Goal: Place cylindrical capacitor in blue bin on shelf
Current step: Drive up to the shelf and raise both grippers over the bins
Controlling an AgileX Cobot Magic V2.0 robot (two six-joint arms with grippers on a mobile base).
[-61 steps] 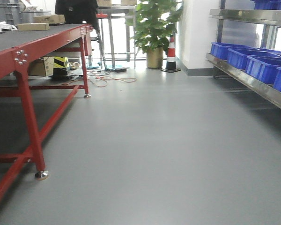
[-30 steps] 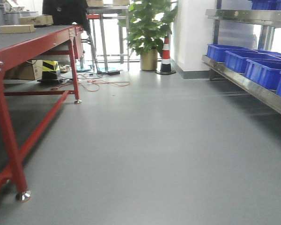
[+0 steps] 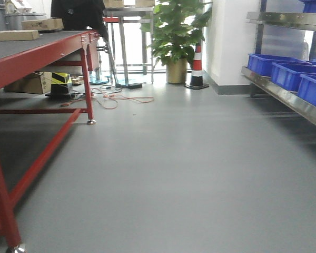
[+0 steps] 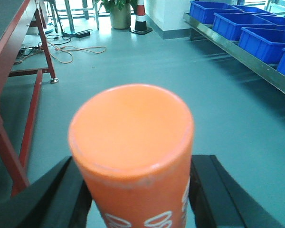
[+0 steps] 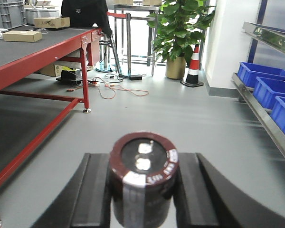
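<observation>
- The right fingers, black and broad, are closed from both sides onto the small dark cylindrical capacitor, which stands upright between them.
- The capacitor shows a pale grey stripe down its near side and two silvery terminals on its dark top.
- The left fingers, also black, press against either side of a large smooth orange cylinder, held upright so that its flat top fills the left wrist view.
- Both held things are carried above the plain grey floor, not resting on any surface.
- The shiny stainless-steel shelf runs along the right side of the room, well apart from the capacitor.
- A row of open blue plastic bins sits on the shelf's lower level, behind its front rail; a further blue bin shows on the level above.
- On the left stands a long red-framed table with a dark tabletop, carrying flat brown cardboard boxes at its far end.
- At the far end of the room are a leafy green potted plant and, just beside it, a red-and-white traffic cone.
- Loose orange cables lie on the floor near the table's far leg.
</observation>
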